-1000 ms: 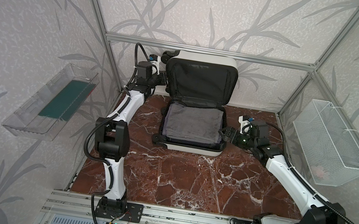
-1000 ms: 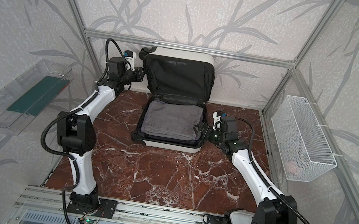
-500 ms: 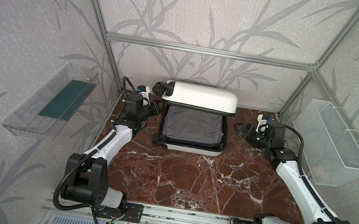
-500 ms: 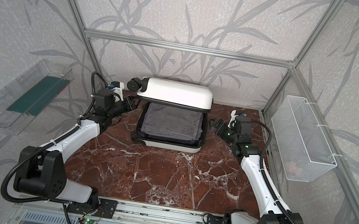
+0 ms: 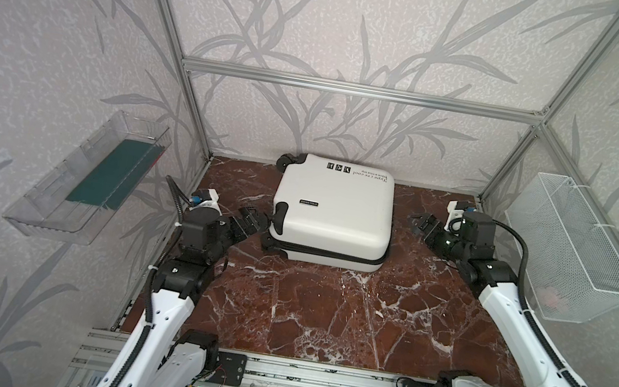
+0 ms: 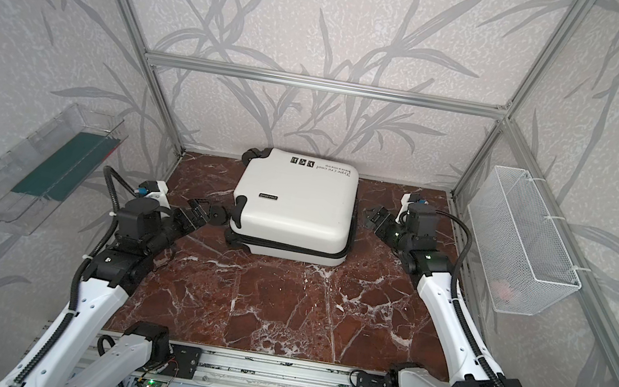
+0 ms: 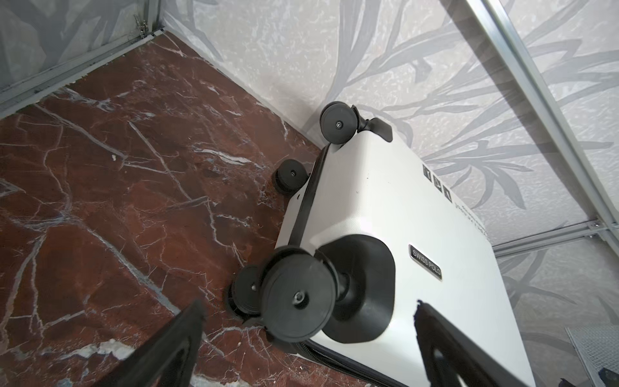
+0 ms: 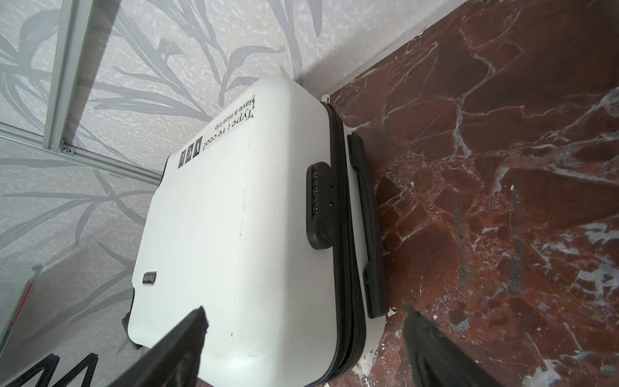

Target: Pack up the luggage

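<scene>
Shut now, the suitcase (image 5: 332, 211) stood open a second ago with grey cloth showing, and the left arm (image 5: 205, 228) has come off the raised half and dropped to the left side of the counter (image 5: 323, 310). Farthest left, a clear tray (image 5: 44, 211) hangs on the wall, off the counter. The left jaws stand wide apart and hold nothing; in the left wrist view the near-left wheel (image 7: 298, 298) sits just ahead of them. The suitcase lies flat at the middle of the counter's back edge, long axis across the counter: wheels toward the left arm, lock (image 8: 320, 206) and handle (image 8: 365, 228) toward the right arm (image 5: 472, 245). The right jaws are also spread and empty, near that end but clearly apart from it, so the left arm is the nearer. A black zip seam (image 8: 345, 234) runs round the shell; whether it is drawn closed I cannot tell. If not, zipping looks to be what remains. The marble top is smooth and bare in front, with the back wall close behind. A wire basket (image 5: 569, 244) hangs on the right wall.
</scene>
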`<move>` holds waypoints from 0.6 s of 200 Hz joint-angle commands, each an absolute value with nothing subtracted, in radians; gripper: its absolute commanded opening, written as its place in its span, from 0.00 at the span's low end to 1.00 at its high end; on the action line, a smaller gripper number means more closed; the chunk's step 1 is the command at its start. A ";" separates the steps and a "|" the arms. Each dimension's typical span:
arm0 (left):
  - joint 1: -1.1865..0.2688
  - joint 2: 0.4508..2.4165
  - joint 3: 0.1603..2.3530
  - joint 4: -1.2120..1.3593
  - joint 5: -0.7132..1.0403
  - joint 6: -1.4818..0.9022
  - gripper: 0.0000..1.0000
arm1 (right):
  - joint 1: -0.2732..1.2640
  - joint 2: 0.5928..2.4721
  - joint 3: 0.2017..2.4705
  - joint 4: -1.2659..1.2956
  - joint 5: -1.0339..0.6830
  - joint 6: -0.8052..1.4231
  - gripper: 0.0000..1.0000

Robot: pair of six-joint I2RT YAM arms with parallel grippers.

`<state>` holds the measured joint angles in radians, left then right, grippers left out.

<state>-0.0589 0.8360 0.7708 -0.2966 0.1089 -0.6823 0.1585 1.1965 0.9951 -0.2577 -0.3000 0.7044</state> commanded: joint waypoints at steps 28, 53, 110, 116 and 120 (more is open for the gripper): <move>-0.057 1.092 0.962 -0.323 0.184 -0.572 0.99 | 0.155 1.245 0.976 -0.228 -0.391 0.689 0.91; -0.054 1.217 1.059 -0.316 0.276 -0.511 0.99 | 0.155 1.268 0.962 -0.209 -0.420 0.666 0.91; -0.053 1.416 1.207 -0.343 0.370 -0.465 0.99 | 0.093 1.360 0.933 -0.167 -0.455 0.686 0.83; -0.053 1.428 1.213 -0.341 0.377 -0.466 0.99 | 0.088 1.374 0.936 -0.163 -0.474 0.689 0.81; -0.053 1.435 1.216 -0.340 0.379 -0.464 0.99 | 0.083 1.384 0.939 -0.162 -0.487 0.690 0.80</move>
